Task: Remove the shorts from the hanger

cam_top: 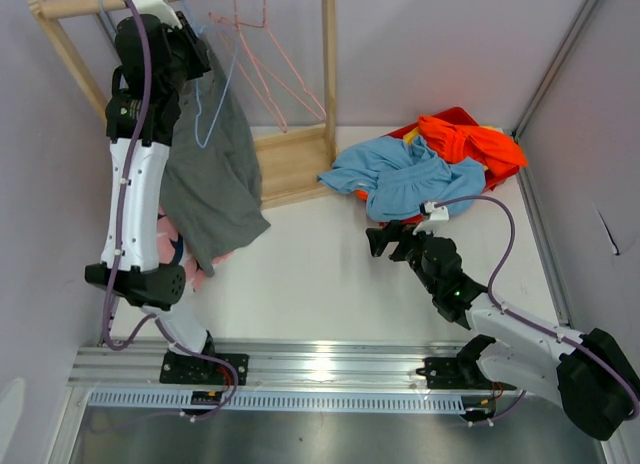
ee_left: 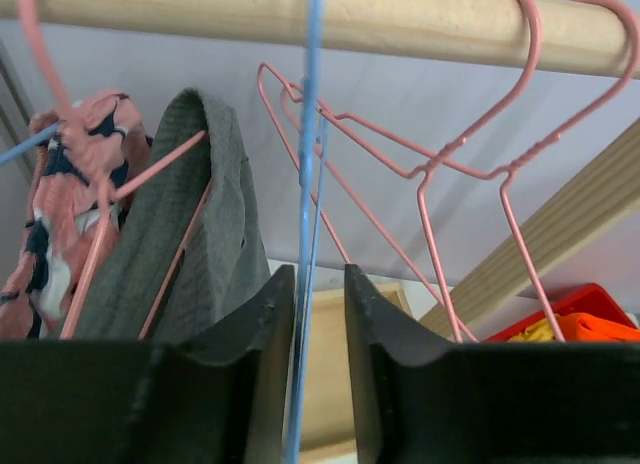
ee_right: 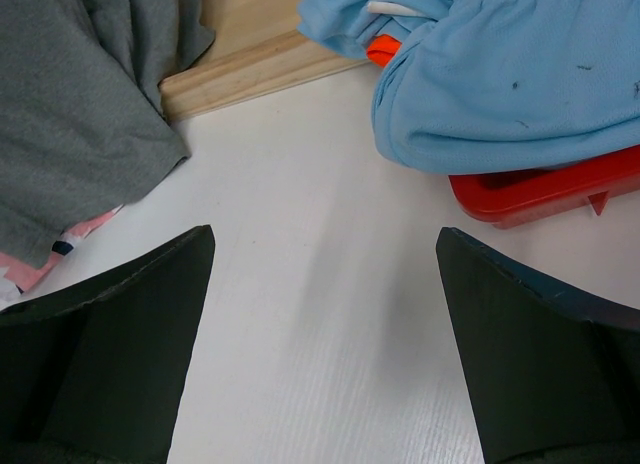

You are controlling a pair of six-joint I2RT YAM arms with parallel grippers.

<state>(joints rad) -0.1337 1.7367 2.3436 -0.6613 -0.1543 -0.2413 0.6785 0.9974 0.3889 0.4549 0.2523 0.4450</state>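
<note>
Left gripper [ee_left: 318,284] just under the rod [ee_left: 400,19], jaws slightly parted around the blue hanger [ee_left: 312,134] wire without pinching it, grey shorts [ee_left: 200,234] hanging below the rod beside that wire, right gripper [ee_right: 325,274] spread wide, empty, well away from the rod

Rack [cam_top: 290,164] stands back left on the tabletop [cam_top: 320,274], with its rail [ee_left: 400,24] across the top. A hanger wire [ee_left: 308,184] hangs from the rail and runs through the gap between my left fingers [ee_left: 250,354]. Shorts [cam_top: 205,174] hang just left of it, another garment [ee_left: 60,194] further left, two more hangers [ee_left: 450,154] to the right. Clothes pile [cam_top: 405,174] lies on a tray [ee_right: 540,189] back right, ahead of my right fingers [ee_right: 120,324].
</note>
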